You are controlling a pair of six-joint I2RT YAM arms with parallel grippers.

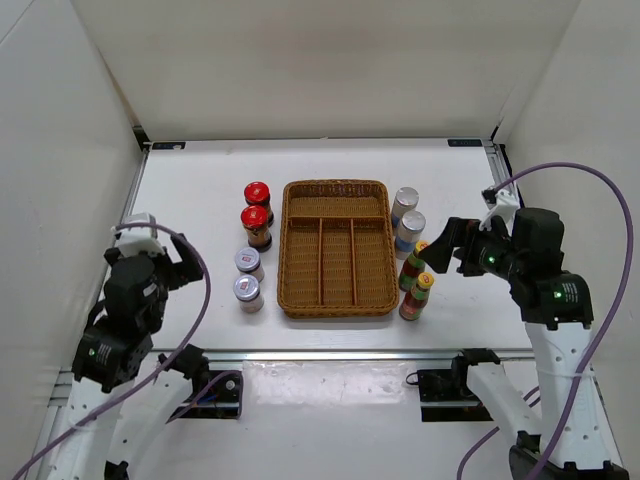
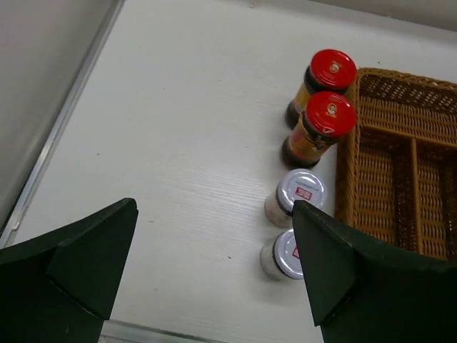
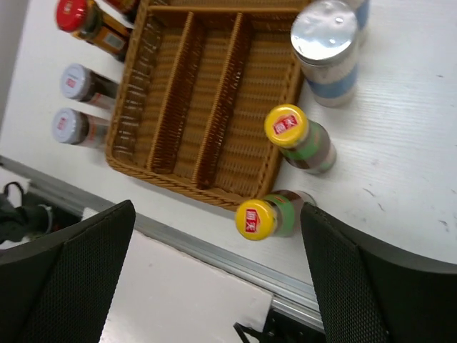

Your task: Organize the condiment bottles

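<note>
On the table, top view: the wicker tray [image 1: 337, 184] stands in the middle of the table [image 1: 195, 190], and all eight bottles stand outside it.
Left of tray: the red-lidded jars [image 1: 258, 194] [image 1: 255, 218] are farther and the silver-lidded jars [image 1: 248, 261] [image 1: 247, 290] nearer, in one upright column beside the rim.
Right of tray: the white bottles [image 1: 405, 200] [image 1: 410, 228] are farther and the red sauce bottles [image 1: 416, 262] [image 1: 417, 293] nearer, also upright.
My left gripper [image 1: 185, 268]: it is well apart from the silver-lidded jars.
My right gripper [image 1: 440, 250]: it is up above the table, apart from the red sauce bottles.
Left wrist view, jaws: they are spread wide and I grasp nothing.
Left wrist view, bottles: the silver-lidded jars [image 2: 301, 189] [image 2: 289, 254] are ahead, by my right-hand finger [image 2: 335, 264]. The red-lidded jars [image 2: 332, 68] [image 2: 330, 114] are beyond them, along the tray rim [image 2: 344, 179].
Right wrist view, jaws: they are released wide and hold nothing.
Right wrist view, bottles: the red sauce bottles [image 3: 285, 125] [image 3: 255, 219] show between my fingers [image 3: 357, 279]. The nearer one shows by the right-hand finger, but they do not touch. Two white bottles are beyond them.
</note>
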